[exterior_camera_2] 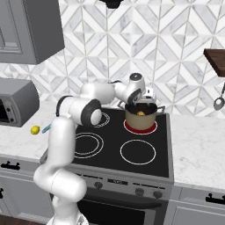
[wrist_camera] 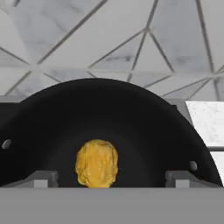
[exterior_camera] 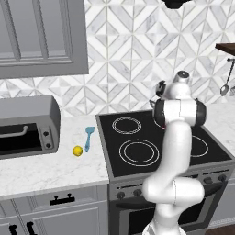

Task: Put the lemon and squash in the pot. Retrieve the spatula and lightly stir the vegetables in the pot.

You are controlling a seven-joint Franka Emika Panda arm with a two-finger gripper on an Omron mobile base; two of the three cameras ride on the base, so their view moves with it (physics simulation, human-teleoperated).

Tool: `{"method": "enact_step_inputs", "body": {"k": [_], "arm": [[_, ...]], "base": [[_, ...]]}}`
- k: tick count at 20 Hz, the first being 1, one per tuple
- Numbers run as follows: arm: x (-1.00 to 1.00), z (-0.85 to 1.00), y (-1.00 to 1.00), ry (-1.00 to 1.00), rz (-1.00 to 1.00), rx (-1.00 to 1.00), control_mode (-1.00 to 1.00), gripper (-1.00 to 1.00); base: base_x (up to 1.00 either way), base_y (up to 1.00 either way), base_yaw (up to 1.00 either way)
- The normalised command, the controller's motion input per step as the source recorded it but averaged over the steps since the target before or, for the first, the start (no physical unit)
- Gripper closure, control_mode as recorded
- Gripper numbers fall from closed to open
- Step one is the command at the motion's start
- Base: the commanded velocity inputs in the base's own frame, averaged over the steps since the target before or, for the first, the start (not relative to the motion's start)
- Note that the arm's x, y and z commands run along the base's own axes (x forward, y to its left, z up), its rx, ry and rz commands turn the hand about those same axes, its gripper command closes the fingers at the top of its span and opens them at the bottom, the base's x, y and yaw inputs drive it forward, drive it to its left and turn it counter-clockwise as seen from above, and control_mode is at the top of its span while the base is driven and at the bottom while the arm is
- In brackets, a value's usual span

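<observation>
While the arm's own white links hide the pot from the left base camera, the right base view shows the pot (exterior_camera_2: 140, 119) on the far right burner with the gripper (exterior_camera_2: 145, 104) hanging just above its rim. Seen from the hand view, the fingertips (wrist_camera: 40, 178) stand wide apart and empty, and the squash (wrist_camera: 96, 163) lies free on the dark pot floor. The lemon (exterior_camera: 78, 150) rests on the counter left of the stove, just beside the spatula (exterior_camera: 88, 137), whose handle end is hard to resolve.

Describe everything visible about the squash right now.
The squash is a small, lumpy, brownish-orange piece with speckled, rough-looking skin, roughly oval in the hand view. It lies alone on the dark floor of the pot, near the middle, clear of the walls. The pot stands on the glowing red rear burner. The gripper hangs above it, jaws wide apart and not touching it. From the right base view only its top shows.
</observation>
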Motion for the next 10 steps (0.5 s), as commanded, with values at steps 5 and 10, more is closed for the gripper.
{"method": "enact_step_inputs", "body": {"k": [5, 10], "arm": [[-1.0, 0.8, 0.21, 0.0, -0.02, 0.09, -1.0, -1.0], [-1.0, 0.24, 0.91, 0.0, -0.01, 0.01, -1.0, -1.0]], "base": [[0.0, 0.0, 0.0], [0.0, 0.0, 0.0]]}}
